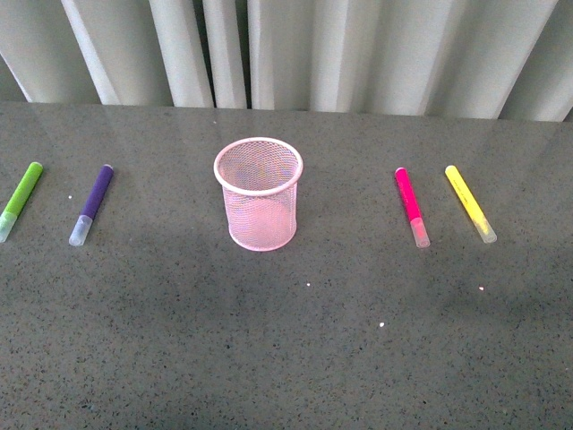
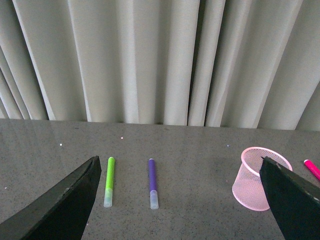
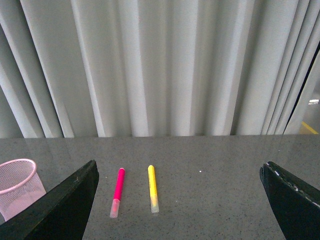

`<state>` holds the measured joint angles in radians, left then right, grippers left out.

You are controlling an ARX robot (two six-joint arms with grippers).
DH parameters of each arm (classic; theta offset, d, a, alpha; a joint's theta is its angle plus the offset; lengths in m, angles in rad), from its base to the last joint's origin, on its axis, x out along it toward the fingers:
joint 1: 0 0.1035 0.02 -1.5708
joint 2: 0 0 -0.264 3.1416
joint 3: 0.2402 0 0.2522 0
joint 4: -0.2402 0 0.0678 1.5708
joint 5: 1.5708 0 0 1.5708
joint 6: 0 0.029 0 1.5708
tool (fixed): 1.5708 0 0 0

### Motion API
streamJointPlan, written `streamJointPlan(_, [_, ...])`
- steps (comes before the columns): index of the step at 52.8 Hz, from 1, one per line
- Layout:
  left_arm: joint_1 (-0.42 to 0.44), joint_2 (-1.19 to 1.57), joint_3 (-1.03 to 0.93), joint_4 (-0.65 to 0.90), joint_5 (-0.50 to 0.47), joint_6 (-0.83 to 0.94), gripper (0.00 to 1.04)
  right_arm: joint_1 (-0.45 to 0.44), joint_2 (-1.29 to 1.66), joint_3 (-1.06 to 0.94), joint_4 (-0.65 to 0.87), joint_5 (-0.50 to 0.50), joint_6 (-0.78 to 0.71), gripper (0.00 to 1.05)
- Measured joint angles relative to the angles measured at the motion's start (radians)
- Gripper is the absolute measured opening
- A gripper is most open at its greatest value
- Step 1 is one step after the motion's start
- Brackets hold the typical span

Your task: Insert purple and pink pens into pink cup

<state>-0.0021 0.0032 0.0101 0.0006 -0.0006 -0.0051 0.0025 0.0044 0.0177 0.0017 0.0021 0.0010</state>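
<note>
Guessing the easy slip is grabbing the green pen (image 1: 20, 201) or yellow pen (image 1: 469, 203) beside the purple pen (image 1: 92, 204) and pink pen (image 1: 411, 207), flat on the worktop (image 1: 295, 358) flanking the upright pink cup (image 1: 260, 215) (both jaws gaping, empty)

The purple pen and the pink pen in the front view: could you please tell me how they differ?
The purple pen is dark violet, the pink pen magenta. The purple pen lies left of the pink cup beside a green pen; the pink pen lies right of it beside a yellow pen. They tilt opposite ways, far ends toward the cup. Both lie flat, pale caps nearest the camera.
</note>
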Motion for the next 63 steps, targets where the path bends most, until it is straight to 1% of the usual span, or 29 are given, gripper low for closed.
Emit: streamJointPlan(63, [0.000, 0.000, 0.000, 0.000, 0.000, 0.000, 0.98, 0.000, 0.000, 0.000, 0.000, 0.000, 0.000, 0.98])
